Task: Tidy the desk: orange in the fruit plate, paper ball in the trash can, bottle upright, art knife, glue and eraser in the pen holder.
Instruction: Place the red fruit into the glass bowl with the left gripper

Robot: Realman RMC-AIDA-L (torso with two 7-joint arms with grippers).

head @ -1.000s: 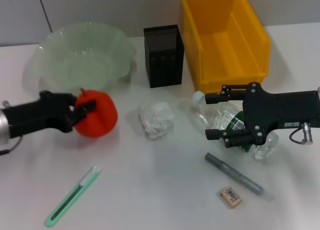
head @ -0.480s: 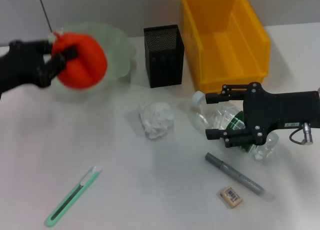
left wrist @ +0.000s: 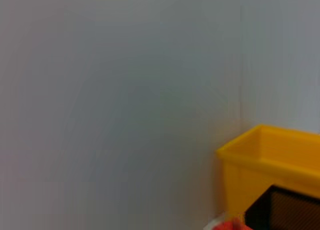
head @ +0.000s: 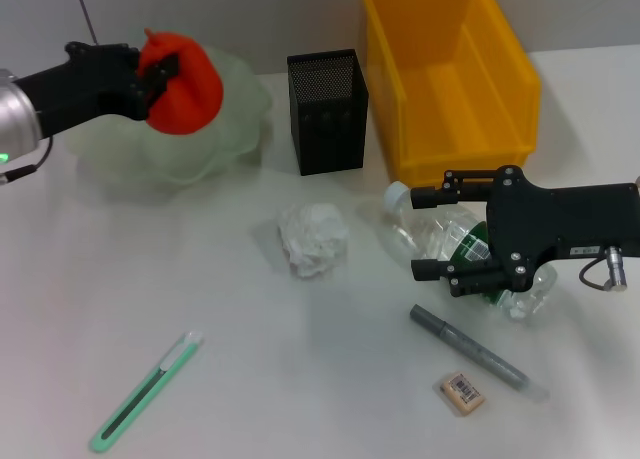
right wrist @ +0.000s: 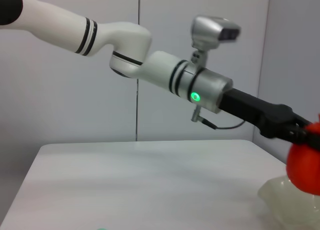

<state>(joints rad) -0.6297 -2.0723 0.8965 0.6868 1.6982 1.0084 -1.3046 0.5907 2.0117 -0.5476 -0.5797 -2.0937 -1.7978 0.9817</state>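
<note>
Left end effector (head: 152,71) clamped on round orange fruit (head: 183,85) above translucent pale-green ruffled plate (head: 235,129): lower to centre, then release; right end effector (head: 432,229) spread wide above lying clear plastic bottle (head: 435,234).

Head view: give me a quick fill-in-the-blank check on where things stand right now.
1. The left gripper holds the orange above the pale green ____.
2. The bottle lies on its ____, with the right gripper above it.
3. The paper ball sits on the desk in front of the black ____.
4. The eraser lies next to the grey ____.

Missing words: plate; side; pen holder; glue stick
</note>
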